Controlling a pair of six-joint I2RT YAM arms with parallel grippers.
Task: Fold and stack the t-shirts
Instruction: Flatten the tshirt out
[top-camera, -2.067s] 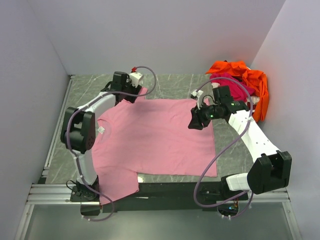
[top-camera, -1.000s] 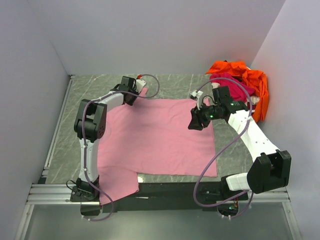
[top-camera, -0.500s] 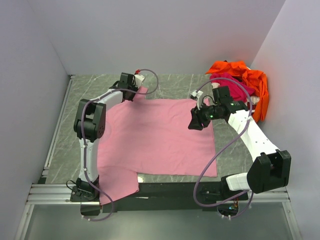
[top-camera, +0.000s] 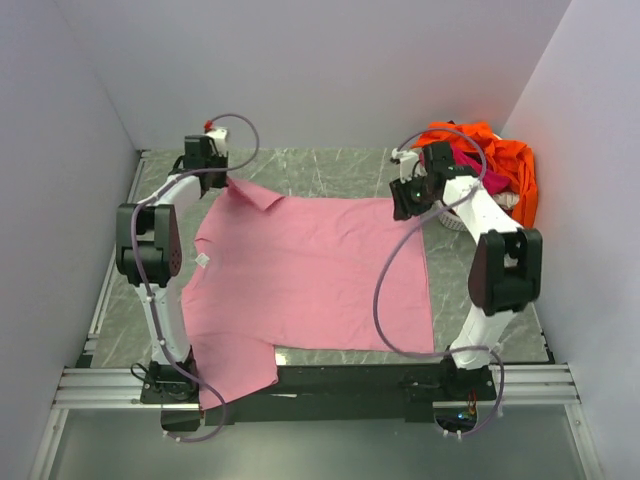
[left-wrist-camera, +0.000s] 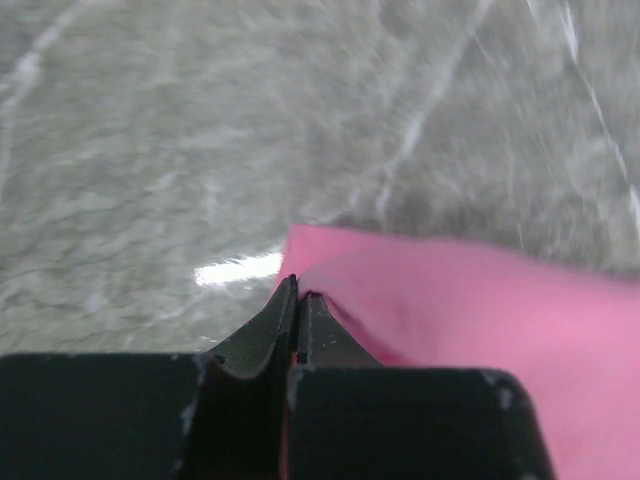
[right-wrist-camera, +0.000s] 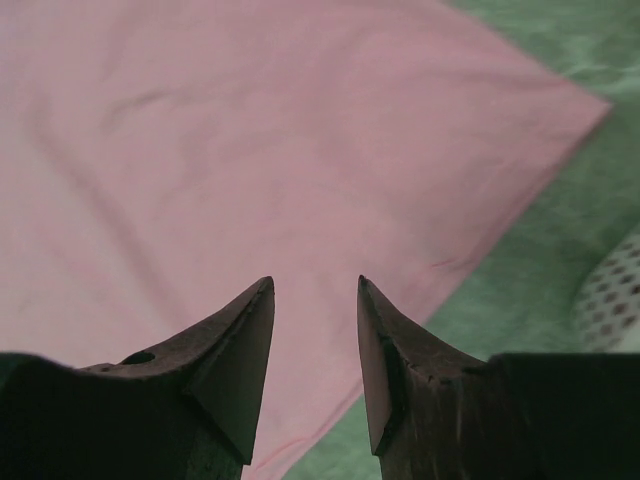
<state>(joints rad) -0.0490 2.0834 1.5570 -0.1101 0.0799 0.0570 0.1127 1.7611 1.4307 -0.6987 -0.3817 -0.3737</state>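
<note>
The pink t-shirt (top-camera: 310, 270) was spread on the tabletop (top-camera: 330, 165). Its far sleeve was pinched by the left gripper (left-wrist-camera: 297, 300), jaws clenched, likely for spreading outward. The right gripper (right-wrist-camera: 315, 300) was poised above the far hem corner, jaws released.

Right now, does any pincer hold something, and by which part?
The left pincer is shut on the light pink t-shirt, pinching the edge of its far left corner. The right pincer is open, holding nothing.
</note>
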